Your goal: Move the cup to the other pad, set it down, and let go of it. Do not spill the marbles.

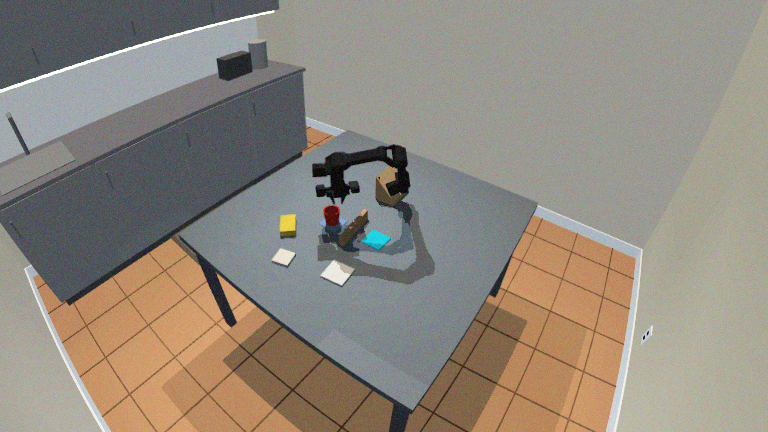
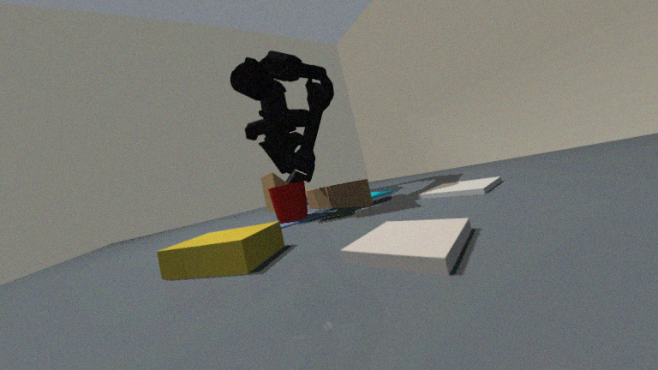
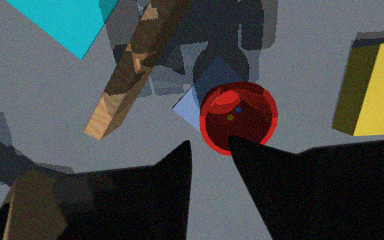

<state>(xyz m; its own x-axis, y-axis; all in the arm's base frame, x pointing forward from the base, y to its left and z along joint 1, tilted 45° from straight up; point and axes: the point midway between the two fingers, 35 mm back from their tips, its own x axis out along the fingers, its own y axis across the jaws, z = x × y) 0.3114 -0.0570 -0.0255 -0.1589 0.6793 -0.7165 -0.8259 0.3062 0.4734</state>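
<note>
A red cup [image 1: 331,215] [image 2: 290,202] [image 3: 265,117] stands upright on the blue pad [image 1: 323,223] [image 3: 187,109]. In the wrist view a blue marble [image 3: 238,110] and a yellowish marble [image 3: 230,117] lie inside it. The other pad, cyan [image 1: 376,239] [image 2: 380,194] [image 3: 65,25], lies flat with nothing on it. My gripper [image 1: 338,201] [image 3: 209,143] is partly open and empty, pointing down above the cup. In the wrist view the right fingertip overlaps the cup's near rim, and the gap between the fingers lies left of the cup's centre.
A long wooden block [image 1: 353,227] [image 2: 344,194] [image 3: 135,65] stands between the two pads. A yellow block [image 1: 287,224] [image 2: 218,249] [image 3: 370,95] lies beyond the cup from it. Two white slabs [image 1: 283,257] [image 1: 338,272] lie towards the table edge. A tan block [image 1: 389,186] stands by the arm.
</note>
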